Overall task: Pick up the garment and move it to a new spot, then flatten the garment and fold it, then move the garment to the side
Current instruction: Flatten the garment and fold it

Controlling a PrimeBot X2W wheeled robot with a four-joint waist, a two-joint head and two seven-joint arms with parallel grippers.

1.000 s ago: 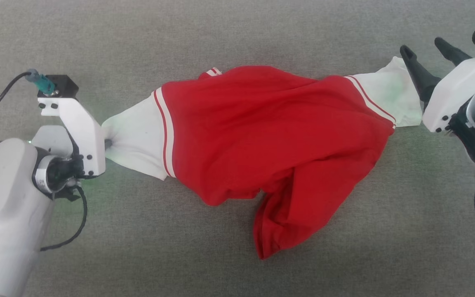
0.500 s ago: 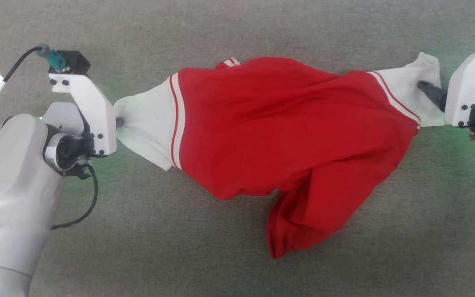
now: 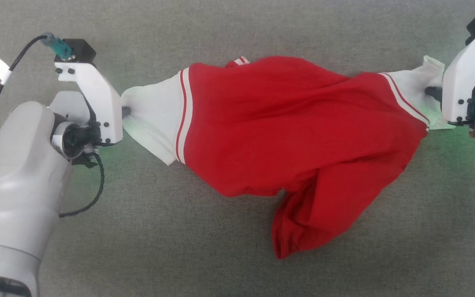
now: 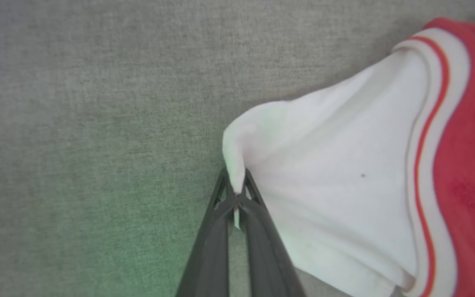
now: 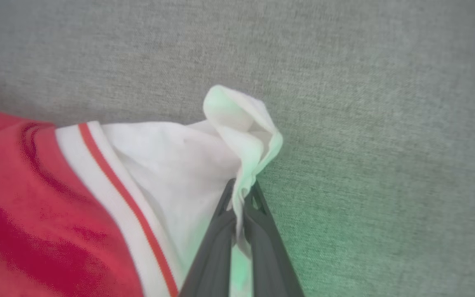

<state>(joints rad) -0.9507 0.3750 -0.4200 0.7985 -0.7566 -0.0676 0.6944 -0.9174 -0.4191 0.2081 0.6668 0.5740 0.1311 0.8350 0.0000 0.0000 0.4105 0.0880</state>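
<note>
Left gripper [image 4: 235, 183] and right gripper [image 5: 243, 192] each clamp a white sleeve tip, garment [image 3: 295, 136] strung between them. Soft floppy stuff I'd say, so I'm fine gripping the sleeve ends.

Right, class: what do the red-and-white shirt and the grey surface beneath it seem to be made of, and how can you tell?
The garment: soft knit cloth, probably cotton jersey, matt; it drapes, creases and bunches into folds. The grey surface: seemingly a woven or felt-like fabric covering, matt; fine speckled grain shows close up, no shine.
</note>
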